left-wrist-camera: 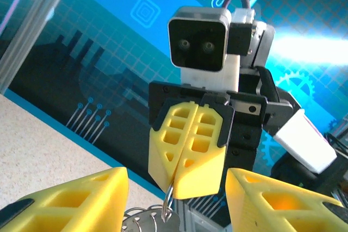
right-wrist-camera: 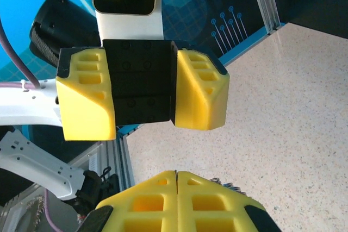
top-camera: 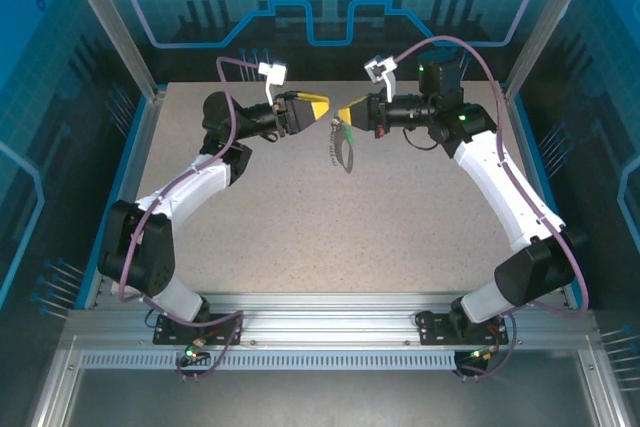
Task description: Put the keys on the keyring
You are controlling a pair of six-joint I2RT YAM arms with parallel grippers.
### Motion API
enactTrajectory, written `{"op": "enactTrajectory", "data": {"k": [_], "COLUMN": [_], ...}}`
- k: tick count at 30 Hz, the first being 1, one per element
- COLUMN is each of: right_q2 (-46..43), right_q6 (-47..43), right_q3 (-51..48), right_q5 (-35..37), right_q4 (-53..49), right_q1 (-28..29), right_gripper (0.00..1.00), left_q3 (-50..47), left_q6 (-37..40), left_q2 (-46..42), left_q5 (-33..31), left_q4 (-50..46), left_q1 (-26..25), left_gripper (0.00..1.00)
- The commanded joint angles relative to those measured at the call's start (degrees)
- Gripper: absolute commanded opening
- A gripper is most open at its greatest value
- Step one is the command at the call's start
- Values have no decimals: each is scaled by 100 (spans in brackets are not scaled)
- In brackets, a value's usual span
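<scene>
Right end effector (top-camera: pixel 342 114) pinching keyring (top-camera: pixel 345 152), left end effector (top-camera: pixel 326 111) parted opposite

— Inspected keyring (top-camera: pixel 346 154) from above?
— Inspected. Too small to separate loop from chain; barely resolved green key (top-camera: pixel 343 131).
— Left wrist view?
— Found silvery wire (left-wrist-camera: pixel 169 208) cropped by bottom edge, top hidden inside closed right gripper (left-wrist-camera: pixel 175 188).
— Right wrist view?
— Noted beaded bit (right-wrist-camera: pixel 224 185), mostly hidden behind fingers (right-wrist-camera: pixel 190 186).
</scene>
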Motion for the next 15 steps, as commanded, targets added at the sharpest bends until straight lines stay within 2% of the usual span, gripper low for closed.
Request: {"op": "enactTrajectory", "data": {"k": [1,15], "right_q2": [43,60], "right_q6": [-381,-276], "right_q3": [254,211], "right_q5": [-81,3], "right_q4": [-493,-342], "right_q1": [-39,22], "right_gripper": [0,0], "left_q3": [188,197], "left_q6": [334,433], "left_q2": [-65,57], "left_q5": [482,910], "left_q4": [-325,-470], "left_q1": [25,-88], "left_gripper": [51,42]}}
